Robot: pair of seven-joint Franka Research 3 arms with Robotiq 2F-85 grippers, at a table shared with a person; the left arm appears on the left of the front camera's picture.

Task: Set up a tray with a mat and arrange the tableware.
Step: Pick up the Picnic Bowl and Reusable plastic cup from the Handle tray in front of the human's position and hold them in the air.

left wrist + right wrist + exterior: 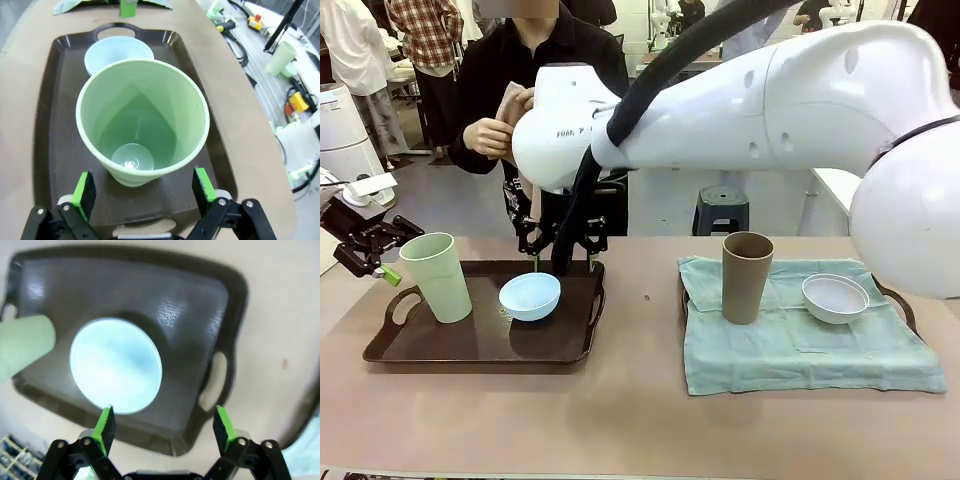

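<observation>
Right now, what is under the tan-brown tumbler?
The tan-brown tumbler stands on a pale teal cloth mat. A dark tray lies under the mat; only its handles peek out at the sides, the rest is covered.

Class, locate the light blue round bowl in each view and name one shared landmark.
Front view: light blue round bowl on the dark brown tray, right of the pale green tumbler.
Left wrist view: bowl top centre, behind the tumbler.
Right wrist view: bowl centre-left, on the tray.
Shared landmark: the tray.
</observation>
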